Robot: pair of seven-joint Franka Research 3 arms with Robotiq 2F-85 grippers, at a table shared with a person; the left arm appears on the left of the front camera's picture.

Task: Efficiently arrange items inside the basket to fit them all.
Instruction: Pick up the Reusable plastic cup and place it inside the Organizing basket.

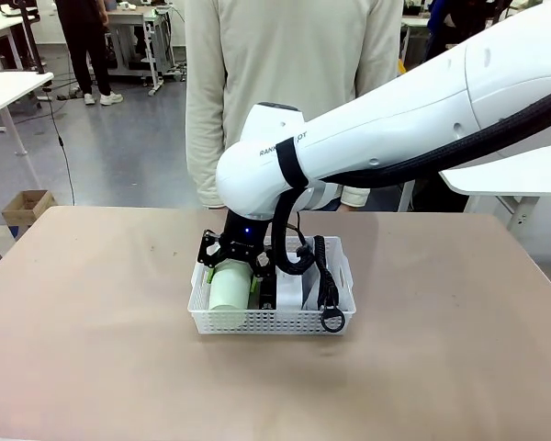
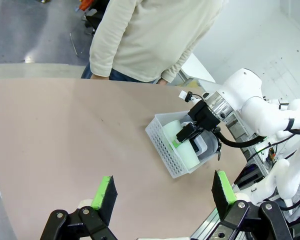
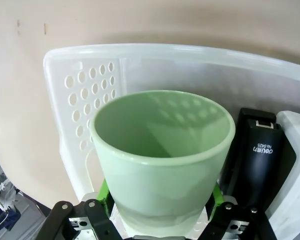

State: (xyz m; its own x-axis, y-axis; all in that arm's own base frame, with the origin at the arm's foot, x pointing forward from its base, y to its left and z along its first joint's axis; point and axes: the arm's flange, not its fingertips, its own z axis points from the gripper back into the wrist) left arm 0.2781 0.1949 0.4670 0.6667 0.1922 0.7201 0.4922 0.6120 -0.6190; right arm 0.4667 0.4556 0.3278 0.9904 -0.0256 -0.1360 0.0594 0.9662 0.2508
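The white lattice basket (image 1: 257,321) sits mid-table. My right gripper (image 1: 231,258) reaches down into its left end and is shut on the pale green cup (image 1: 228,288). In the right wrist view the green pads (image 3: 104,192) press both sides of the cup (image 3: 162,150), whose open mouth tilts toward the camera, close to the basket's perforated wall (image 3: 85,100). Beside the cup lies the black stapler (image 3: 256,155), and next to that a white box edge (image 3: 296,131). The pouch's black strap and ring (image 1: 331,317) hang over the basket's front right rim. My left gripper (image 2: 163,190) hovers open, far from the basket (image 2: 162,145).
A person in a cream sweater (image 1: 289,83) stands at the table's far edge, right behind the basket. The brown tabletop (image 1: 92,322) spreads wide on both sides of the basket. My right arm (image 1: 395,119) crosses over the table's right half.
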